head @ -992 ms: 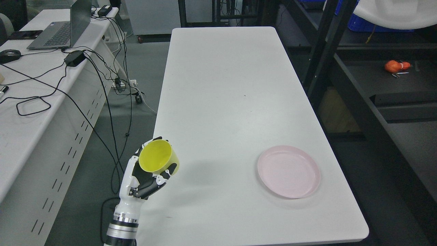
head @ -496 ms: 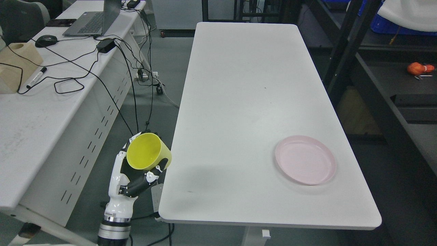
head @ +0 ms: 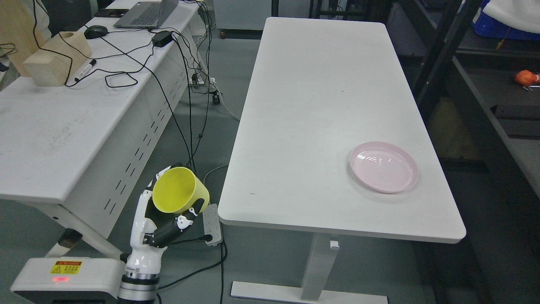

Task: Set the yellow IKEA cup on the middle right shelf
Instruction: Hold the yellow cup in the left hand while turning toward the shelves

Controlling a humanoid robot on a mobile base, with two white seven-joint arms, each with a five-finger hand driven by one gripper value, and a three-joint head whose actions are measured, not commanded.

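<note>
My left hand (head: 162, 219) comes up from the bottom left and is shut on the yellow cup (head: 179, 191). The cup is tilted, its open mouth facing up and left toward the camera. It hangs over the floor in the aisle, just left of the white table's (head: 320, 105) near left corner. The dark shelf unit (head: 485, 118) stands along the right edge of the picture, across the table from the cup. My right hand is out of view.
A pink plate (head: 384, 166) lies on the table's near right part. A desk (head: 63, 122) at left holds a laptop (head: 145, 10), cables, a wooden block (head: 57, 63). A power strip (head: 211, 224) and cables lie on the floor. An orange object (head: 525, 77) sits on the shelf.
The whole picture has shifted: the camera has backed away from the table, which now shows its near edge and leg. The cup stays held in my left hand, now off the table's side.
</note>
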